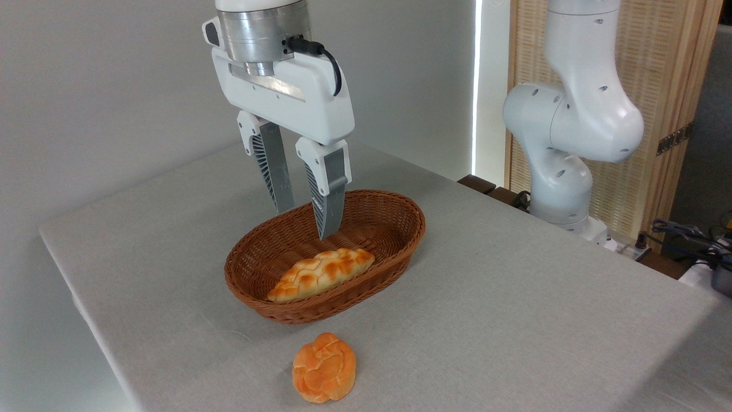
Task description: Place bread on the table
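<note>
The bread (321, 274) is a long braided loaf with pointed ends, pale cream with toasted golden patches, lying slantwise inside the basket (400, 252) along its near wall. The basket is a brown oval of tight wicker weave with a thick rolled rim. The gripper (304, 220) hangs above its far half, ribbed grey fingers (330, 200) parted by a moderate gap and holding nothing, tips clear of the loaf. On the table (514, 297), just in front of the basket, sits a round orange knotted bun (323, 368). The table is covered in light grey cloth, faintly creased. Behind are a plain grey wall, a slatted wooden panel (663, 86) and the glossy white arm base (566, 131).
</note>
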`<action>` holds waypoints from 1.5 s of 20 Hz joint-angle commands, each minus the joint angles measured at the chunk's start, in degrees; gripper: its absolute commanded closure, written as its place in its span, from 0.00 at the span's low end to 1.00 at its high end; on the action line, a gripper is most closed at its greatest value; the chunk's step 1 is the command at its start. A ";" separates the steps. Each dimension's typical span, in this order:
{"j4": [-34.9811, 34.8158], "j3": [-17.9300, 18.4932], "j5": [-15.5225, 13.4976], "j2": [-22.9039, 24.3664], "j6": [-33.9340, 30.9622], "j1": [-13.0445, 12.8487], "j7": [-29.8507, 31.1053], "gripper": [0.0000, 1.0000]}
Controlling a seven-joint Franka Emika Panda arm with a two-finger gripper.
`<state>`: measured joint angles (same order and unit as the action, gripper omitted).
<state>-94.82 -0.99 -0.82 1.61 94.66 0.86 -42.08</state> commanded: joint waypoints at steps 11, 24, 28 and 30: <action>0.78 0.29 -1.73 -0.11 -2.29 -0.60 -0.28 0.00; -13.71 -3.31 -4.81 5.95 4.74 -2.61 -0.64 0.00; -17.06 -3.58 -4.81 7.01 7.55 -2.97 -2.38 0.00; -18.29 -3.58 -4.28 7.01 7.91 -3.41 -5.80 0.00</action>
<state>-110.03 -4.93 -4.90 7.05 100.75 -1.87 -43.54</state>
